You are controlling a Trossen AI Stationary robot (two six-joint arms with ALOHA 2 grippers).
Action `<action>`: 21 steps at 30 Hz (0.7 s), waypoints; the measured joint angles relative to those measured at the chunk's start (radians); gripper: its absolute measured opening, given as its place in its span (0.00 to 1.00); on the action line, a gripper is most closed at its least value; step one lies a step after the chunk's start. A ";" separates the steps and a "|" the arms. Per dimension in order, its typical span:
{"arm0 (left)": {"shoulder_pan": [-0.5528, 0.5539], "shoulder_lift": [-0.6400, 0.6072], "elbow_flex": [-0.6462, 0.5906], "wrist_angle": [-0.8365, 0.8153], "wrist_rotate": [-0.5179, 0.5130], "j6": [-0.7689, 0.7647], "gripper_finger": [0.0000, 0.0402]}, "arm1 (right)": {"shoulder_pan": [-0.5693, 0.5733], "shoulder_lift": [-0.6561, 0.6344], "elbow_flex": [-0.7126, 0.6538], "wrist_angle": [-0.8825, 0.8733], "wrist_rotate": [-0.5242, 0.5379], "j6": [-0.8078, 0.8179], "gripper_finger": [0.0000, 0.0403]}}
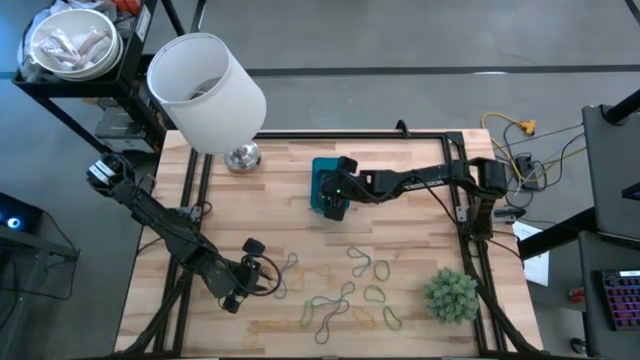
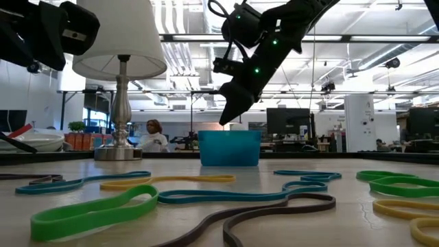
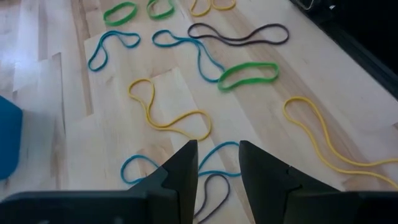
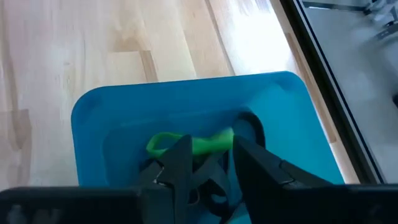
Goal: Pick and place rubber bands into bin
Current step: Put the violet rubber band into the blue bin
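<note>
The right gripper point(image 4: 208, 163) hangs over the bin point(image 4: 124, 106), fingers parted with a gap between them and nothing pinched. A green band point(image 4: 186, 142) lies in the bin right below the fingertips, with darker loops beside it. The bin sits at the far middle of the table point(image 1: 420, 215), near the lamp point(image 1: 207, 88).

The left gripper point(image 3: 214, 171) hovers well above the table at the near left, jaws apart and empty, over a blue band point(image 3: 143, 167) and a dark band point(image 3: 214, 193) that overlap.

Most bands point(image 1: 345, 295) lie scattered across the near half, many crossing one another.

The risks, as I judge them: the green band sits so close to the right fingers that it may cling and ride out as they lift. On the left, closing on overlapped loops could catch two at once, or snag one and fling the rest. The plant point(image 1: 452, 293) stands just beside the right-hand bands, so a reach there could brush it.
</note>
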 joint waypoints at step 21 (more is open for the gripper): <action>0.056 0.001 -0.108 -0.065 -0.105 -0.168 0.25 | 0.382 -0.149 -0.002 -0.187 0.000 0.035 0.27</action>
